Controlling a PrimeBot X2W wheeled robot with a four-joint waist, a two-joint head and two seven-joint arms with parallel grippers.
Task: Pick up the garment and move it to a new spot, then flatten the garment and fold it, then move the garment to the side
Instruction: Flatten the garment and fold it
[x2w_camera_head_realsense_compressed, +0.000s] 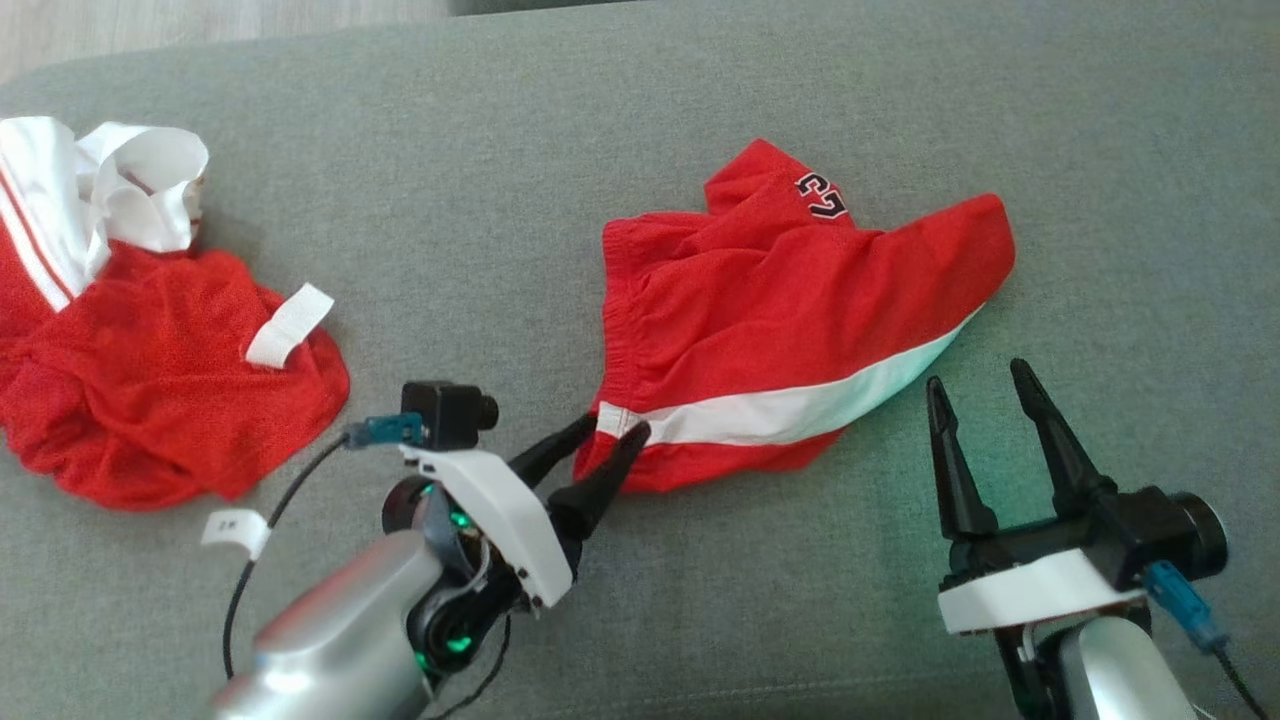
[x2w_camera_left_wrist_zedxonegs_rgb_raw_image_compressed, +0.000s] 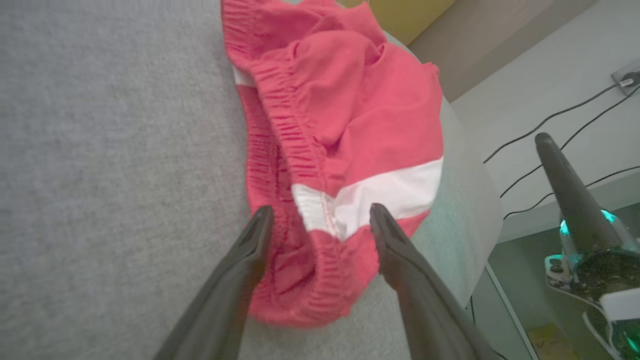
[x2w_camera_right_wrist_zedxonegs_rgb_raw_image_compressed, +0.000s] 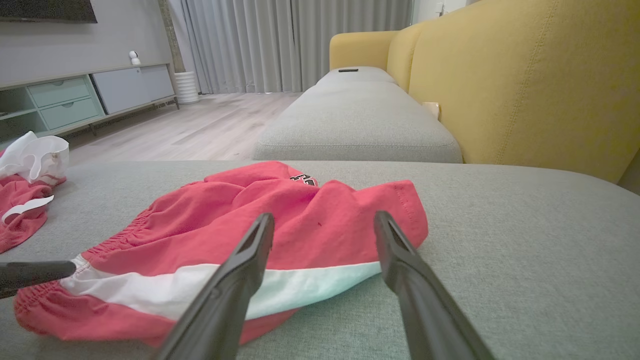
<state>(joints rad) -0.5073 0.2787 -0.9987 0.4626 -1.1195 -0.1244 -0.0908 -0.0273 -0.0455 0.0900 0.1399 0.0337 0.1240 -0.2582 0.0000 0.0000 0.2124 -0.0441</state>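
At the far left of the grey cushion (x2w_camera_head_realsense_compressed: 600, 120), a heap of red-and-white clothing (x2w_camera_head_realsense_compressed: 150, 390) lay crumpled, well apart from the work. Nearer the middle, the left gripper (x2w_camera_head_realsense_compressed: 615, 427) reached in with its jaws spread wide and holding nothing, its two dark fingers set either side of the gathered waistband corner of the red shorts (x2w_camera_head_realsense_compressed: 780, 300), just where the white stripe met the elastic. The shorts themselves sat rumpled in the centre of the cushion, waistband toward the left, a numbered leg bunched up at the back and the other leg trailing to the right. To the right, the right gripper (x2w_camera_head_realsense_compressed: 978, 375) pointed at the near hem with its jaws equally wide and empty, close to the cloth but not touching it. The pick-up appeared to be the step in hand, with nothing lifted yet. A clean start would probably call for the left fingers to push a little deeper before closing, so that they catch both layers of the thick elastic rather than a single edge. The right gripper would likely do best taking the far end of the waistband or the hem corner, so the shorts rise spread between two grips, not hang in a twist.
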